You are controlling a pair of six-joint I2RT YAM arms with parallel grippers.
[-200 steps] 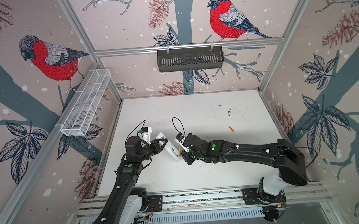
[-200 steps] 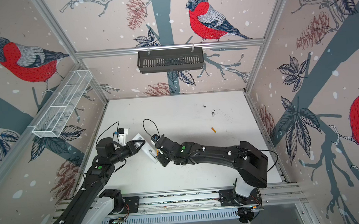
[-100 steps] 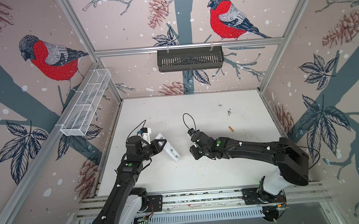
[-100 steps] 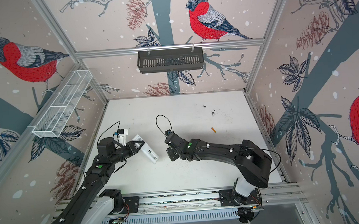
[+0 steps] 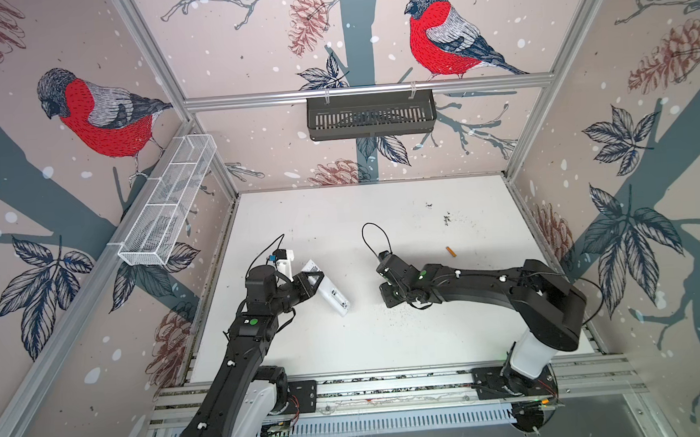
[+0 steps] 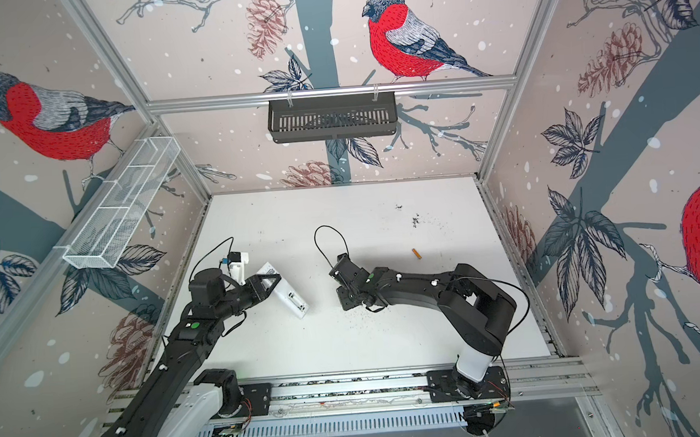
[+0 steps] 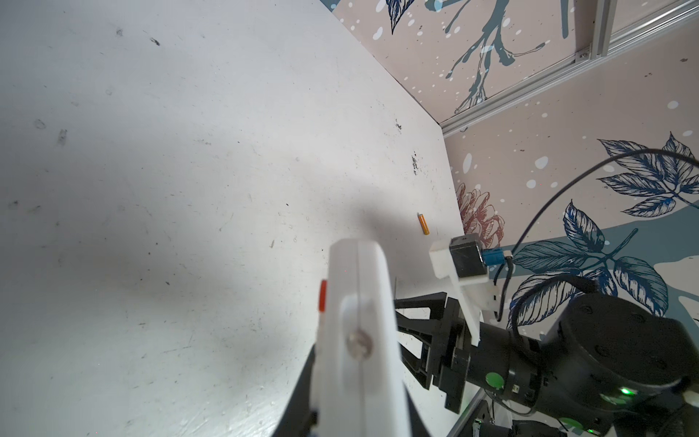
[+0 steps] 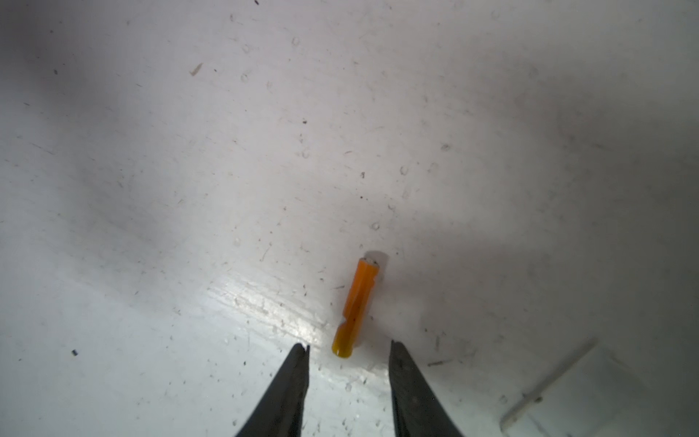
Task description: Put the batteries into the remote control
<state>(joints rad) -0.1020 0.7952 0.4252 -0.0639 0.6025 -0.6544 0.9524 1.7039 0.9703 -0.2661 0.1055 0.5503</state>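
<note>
2 batteries loose on table; L gripper holds remote.

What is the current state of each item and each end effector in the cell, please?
left end effector, shut on the remote control.
remote control, gripped and held at a tilt.
right end effector, open and empty.
two batteries, lying loose on the table, not gripped.

Remote control in left claw
</note>
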